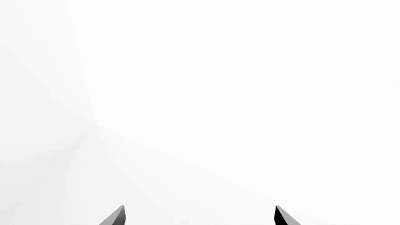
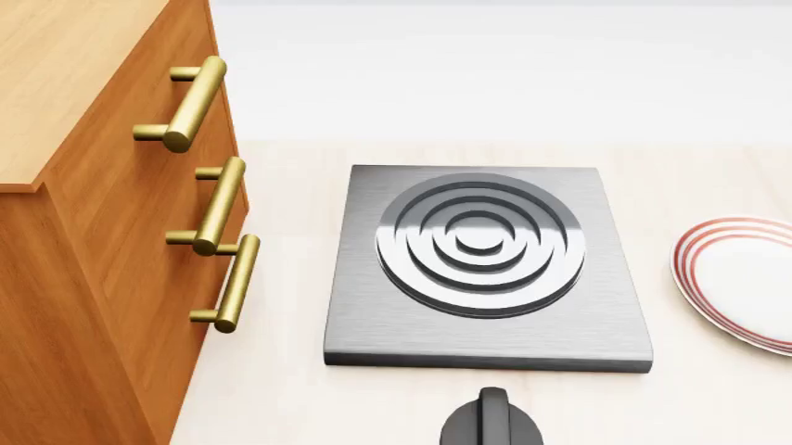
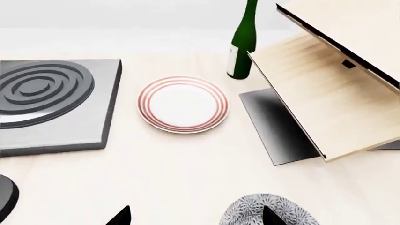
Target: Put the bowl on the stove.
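Nothing of the task is done, as far as I can judge; the flat square dark grey metal stove point(image 2: 487, 269) lies bare on the pale wooden desk point(image 2: 297, 408), its raised concentric-ring burner carrying nothing; all of it is left: the grasp, the lift, the carry and the setting down.

The small deep round bowl, white with dense grey floral speckle point(image 3: 267, 212), shows only in my right wrist view, at the near edge, with just its upper rim and patterned wall in sight; it stands on the desk to the right of the stove and nearer to me than the flat white plate with red rim rings point(image 3: 183, 104), apart from both; the head view does not take it in at all.

My right end effector point(image 3: 196, 215) hangs spread wide and holds nothing; one dark fingertip overlaps the bowl in the picture, though I cannot tell whether it touches; my left end effector point(image 1: 198, 215) is likewise spread and grips nothing, looking out at blank white.

Beyond the plate stand a dark green glass bottle point(image 3: 242, 40) and a slanted pale wooden board point(image 3: 319, 93); a small round black knob point(image 2: 492, 422) sits just near of the stove; an orange-brown wooden cabinet with brass handles point(image 2: 87, 241) rises at the left.
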### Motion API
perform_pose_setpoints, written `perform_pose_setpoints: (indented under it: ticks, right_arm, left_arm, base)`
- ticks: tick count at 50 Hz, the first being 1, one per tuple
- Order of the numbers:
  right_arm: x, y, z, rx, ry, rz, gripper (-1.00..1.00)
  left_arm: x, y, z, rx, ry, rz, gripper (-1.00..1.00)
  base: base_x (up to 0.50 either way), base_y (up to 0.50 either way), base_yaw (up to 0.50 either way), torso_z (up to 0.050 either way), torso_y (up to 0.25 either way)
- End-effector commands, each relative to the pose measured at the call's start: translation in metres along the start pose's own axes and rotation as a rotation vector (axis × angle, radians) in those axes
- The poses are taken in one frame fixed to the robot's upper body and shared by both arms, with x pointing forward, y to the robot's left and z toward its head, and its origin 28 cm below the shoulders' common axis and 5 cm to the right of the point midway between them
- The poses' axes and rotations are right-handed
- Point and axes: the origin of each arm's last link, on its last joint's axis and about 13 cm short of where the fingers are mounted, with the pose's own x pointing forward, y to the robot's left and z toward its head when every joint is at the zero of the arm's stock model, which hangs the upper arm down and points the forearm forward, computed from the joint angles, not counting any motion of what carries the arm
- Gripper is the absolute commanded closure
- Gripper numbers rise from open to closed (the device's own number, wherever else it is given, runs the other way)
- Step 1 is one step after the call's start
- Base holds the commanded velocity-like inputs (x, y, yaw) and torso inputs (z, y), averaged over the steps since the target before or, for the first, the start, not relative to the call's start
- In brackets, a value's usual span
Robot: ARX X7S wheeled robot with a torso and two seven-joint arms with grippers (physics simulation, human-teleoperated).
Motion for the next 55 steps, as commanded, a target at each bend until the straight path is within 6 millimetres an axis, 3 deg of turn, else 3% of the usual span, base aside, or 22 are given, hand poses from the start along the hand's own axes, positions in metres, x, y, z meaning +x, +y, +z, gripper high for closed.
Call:
perform_pose_setpoints:
  ticks: [1, 29, 41, 55]
  right_arm:
    - [0.004, -0.002, -0.006, 0.043, 0.070, 0.004, -1.00]
    - [0.045, 0.003, -0.026, 0.017, 0.173, -0.001, -1.00]
    - [0.055, 0.002, -0.031, 0.043, 0.178, 0.005, -1.00]
    - [0.065, -0.003, -0.052, 0.088, 0.213, -0.068, -1.00]
  left_arm:
    - [-0.001, 0.000, -0.001, 0.000, 0.004, -0.001, -1.00]
    - [-0.001, -0.001, -0.001, -0.001, 0.006, -0.002, -1.00]
    - [-0.001, -0.001, -0.001, -0.005, 0.005, -0.003, -1.00]
    - [-0.001, -0.002, 0.000, -0.007, 0.005, -0.007, -1.00]
  base:
    - [0.00, 0.00, 0.00, 0.000, 0.000]
    - [0.00, 0.00, 0.00, 0.000, 0.000]
    - [0.00, 0.00, 0.00, 0.000, 0.000]
    - [0.00, 0.00, 0.00, 0.000, 0.000]
